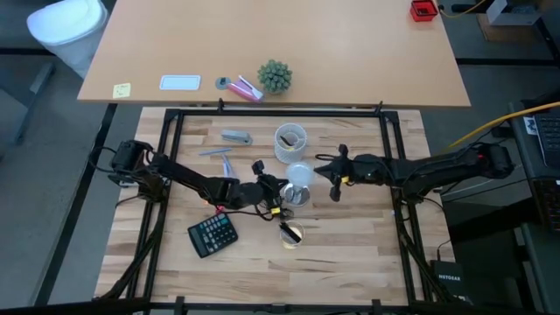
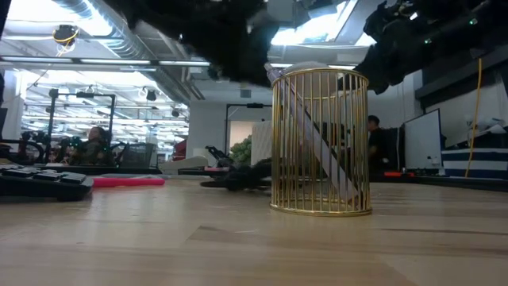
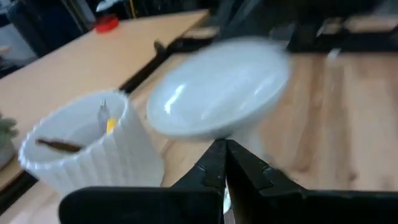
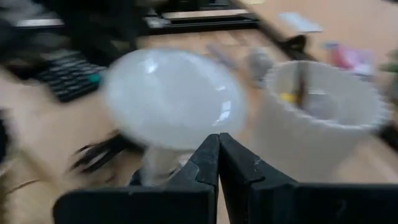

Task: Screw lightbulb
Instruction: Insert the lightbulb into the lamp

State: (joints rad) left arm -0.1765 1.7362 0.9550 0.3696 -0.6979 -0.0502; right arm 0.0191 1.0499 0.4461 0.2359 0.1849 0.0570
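Overhead view reads evenly lit and sharp to me, shadows soft. Low view: ceiling lights [image 2: 317, 24] glare, arms silhouetted black, near table [image 2: 238, 246] soft. Both wrist views smeared; lightbulb [image 3: 217, 87] blurred with small highlights, ribbed cup [image 4: 323, 118] out of focus.

Glossy white lightbulb [image 3: 217, 93]; matt wooden table [image 1: 350, 254].

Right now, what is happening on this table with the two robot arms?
Both arms meet at the middle of the table around the lightbulb, which stands upright on the round socket. The left gripper is shut beside the bulb's base, and the right gripper is shut close to the bulb's other side. Whether either one touches the bulb cannot be told. A white cup, a calculator and a gold wire holder sit nearby.
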